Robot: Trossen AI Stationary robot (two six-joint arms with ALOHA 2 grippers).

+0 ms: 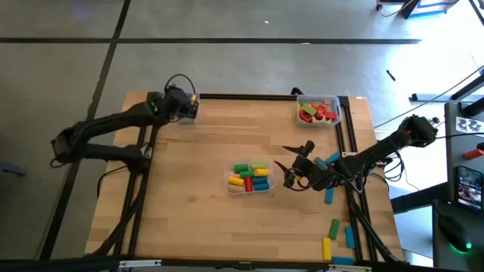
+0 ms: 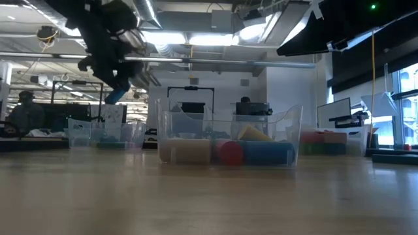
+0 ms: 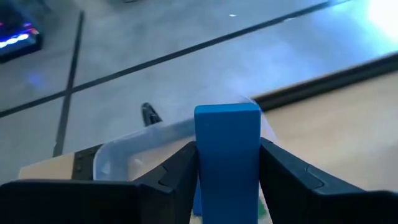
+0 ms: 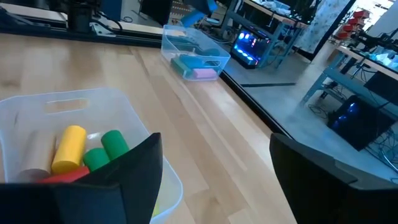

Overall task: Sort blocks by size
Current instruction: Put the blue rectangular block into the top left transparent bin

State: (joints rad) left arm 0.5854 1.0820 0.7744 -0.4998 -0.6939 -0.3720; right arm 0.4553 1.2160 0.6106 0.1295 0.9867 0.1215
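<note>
From above, the table (image 1: 204, 143) shows wide bare wood between its black-framed edges: the left gripper (image 1: 186, 105) hangs at the far left corner, the right gripper (image 1: 295, 168) just beside the middle bin (image 1: 250, 177) of yellow, green, blue and red blocks, with a far-right bin (image 1: 318, 109) of red and green pieces and loose blue and yellow blocks (image 1: 333, 227) near the right edge. At table height, the middle bin (image 2: 228, 140) stands on open wood and an arm holds a blue piece high up. In the left wrist view, the left gripper (image 3: 227, 165) clamps an upright blue block (image 3: 227, 149) over a clear bin (image 3: 118, 155). In the right wrist view, the right gripper (image 4: 214, 168) gapes empty above the middle bin's rim.
</note>
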